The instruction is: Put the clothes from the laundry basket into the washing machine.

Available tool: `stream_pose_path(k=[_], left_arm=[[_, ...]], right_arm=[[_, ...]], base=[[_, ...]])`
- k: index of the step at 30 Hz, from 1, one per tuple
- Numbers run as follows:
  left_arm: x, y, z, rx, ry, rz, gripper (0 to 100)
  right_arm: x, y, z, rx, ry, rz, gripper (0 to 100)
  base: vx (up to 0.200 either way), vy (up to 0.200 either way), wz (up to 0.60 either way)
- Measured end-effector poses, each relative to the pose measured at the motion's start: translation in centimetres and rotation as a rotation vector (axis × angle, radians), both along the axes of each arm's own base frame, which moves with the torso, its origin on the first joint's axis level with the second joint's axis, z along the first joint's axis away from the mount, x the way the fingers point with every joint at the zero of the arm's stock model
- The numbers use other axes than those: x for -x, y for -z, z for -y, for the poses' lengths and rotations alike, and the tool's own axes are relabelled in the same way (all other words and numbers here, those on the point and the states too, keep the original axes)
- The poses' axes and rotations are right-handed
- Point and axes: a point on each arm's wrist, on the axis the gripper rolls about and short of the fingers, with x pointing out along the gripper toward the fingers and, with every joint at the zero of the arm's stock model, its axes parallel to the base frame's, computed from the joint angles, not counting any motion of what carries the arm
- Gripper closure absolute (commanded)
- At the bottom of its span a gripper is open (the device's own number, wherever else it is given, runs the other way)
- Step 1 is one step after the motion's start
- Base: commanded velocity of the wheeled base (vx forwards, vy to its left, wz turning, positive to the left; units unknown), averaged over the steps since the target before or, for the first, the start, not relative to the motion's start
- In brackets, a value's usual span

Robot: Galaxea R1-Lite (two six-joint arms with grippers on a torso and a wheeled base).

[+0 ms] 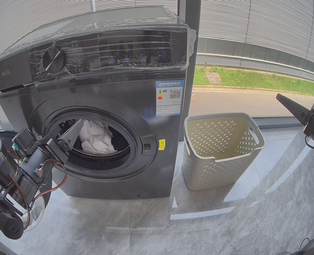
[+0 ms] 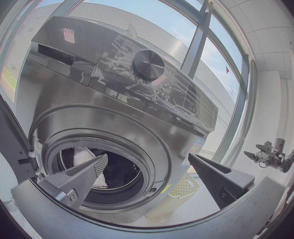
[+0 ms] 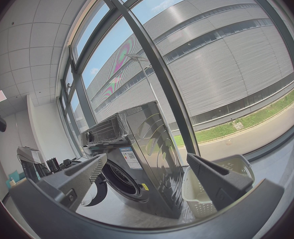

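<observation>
- The washing machine (image 1: 93,89) stands at the left. Its round door is swung open to the left, so I have a free path into the drum.
- The laundry basket (image 1: 220,170) sits on the floor just right of the machine, within easy reach. I see no clothes in it.
- The clothes (image 1: 95,137), a white bundle, lie inside the drum near its mouth, so I judge the loading nearly done.
- My left gripper (image 2: 147,156) hangs just in front of the drum opening, fingers spread and holding nothing.
- My right gripper (image 3: 146,156) is high at the right, beyond the basket and out of the way, fingers likewise apart and empty.
- Plastic film (image 1: 107,54) wraps the control panel, which has a dial (image 1: 53,60) at its left end.
- A blue-and-white rating label (image 1: 169,98) with a code square and a small yellow sticker (image 1: 162,144) sit on the machine's front. I leave their print unread.
</observation>
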Motion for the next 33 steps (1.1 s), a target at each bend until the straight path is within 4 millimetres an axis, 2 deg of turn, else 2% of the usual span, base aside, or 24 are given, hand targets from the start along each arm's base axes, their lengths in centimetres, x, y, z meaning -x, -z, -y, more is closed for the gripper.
stream_pose_path(k=[10, 23, 33], left_arm=[[0.6, -0.5, -1.1, 0.033, -0.042, 0.017, 0], [1.2, -0.7, -1.9, 0.082, -0.05, 0.011, 0], [1.2, -0.7, -1.8, 0.062, 0.001, 0.015, 0]], right_arm=[[1.4, -0.1, 0.2, -0.004, -0.001, 0.022, 0], [1.8, -0.3, 0.3, -0.004, 0.002, 0.039, 0], [1.7, -0.4, 0.3, 0.001, 0.007, 0.044, 0]], base=[[0.0, 0.0, 0.0], [0.0, 0.0, 0.0], [0.0, -0.2, 0.0]])
